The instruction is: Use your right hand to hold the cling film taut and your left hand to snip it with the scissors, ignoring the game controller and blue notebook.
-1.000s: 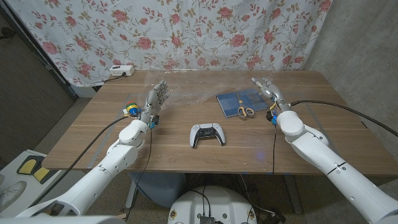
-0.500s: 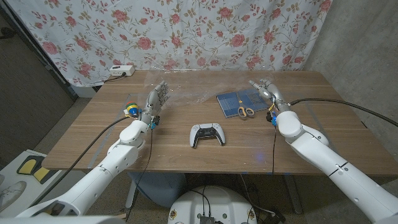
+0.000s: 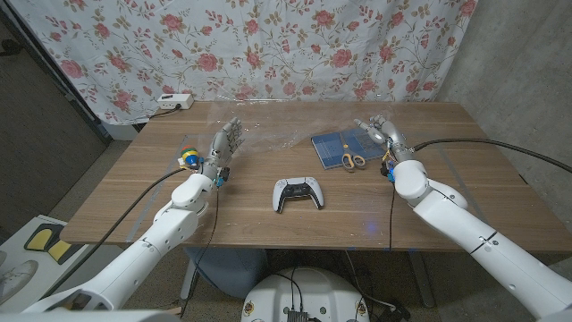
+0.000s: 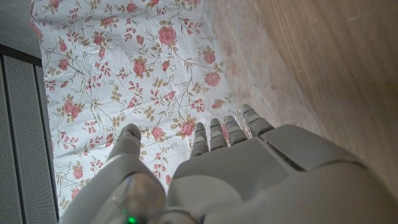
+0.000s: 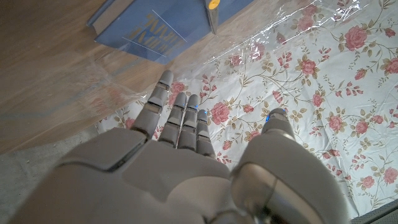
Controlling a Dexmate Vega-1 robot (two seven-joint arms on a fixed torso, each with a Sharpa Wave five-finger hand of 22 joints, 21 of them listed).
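A sheet of clear cling film [image 3: 281,131] lies crinkled across the back of the wooden table [image 3: 268,215]; its glossy edge shows in the right wrist view [image 5: 273,34]. Scissors with orange and grey handles [image 3: 351,160] lie on the blue notebook [image 3: 340,147]. My left hand [image 3: 222,147] stands raised at the film's left end, fingers apart, holding nothing. My right hand [image 3: 382,132] hovers open just right of the notebook, also with nothing in it. In the left wrist view my left hand [image 4: 211,168] reaches toward the film [image 4: 261,81].
A white game controller [image 3: 298,193] sits at the table's middle front. A small colourful ball-like object [image 3: 189,158] lies beside my left wrist. A white power strip [image 3: 172,101] rests at the back left corner. A floral curtain [image 3: 268,45] hangs behind the table.
My right hand has drifted slightly left, nearer the notebook. The left hand stays where it was.
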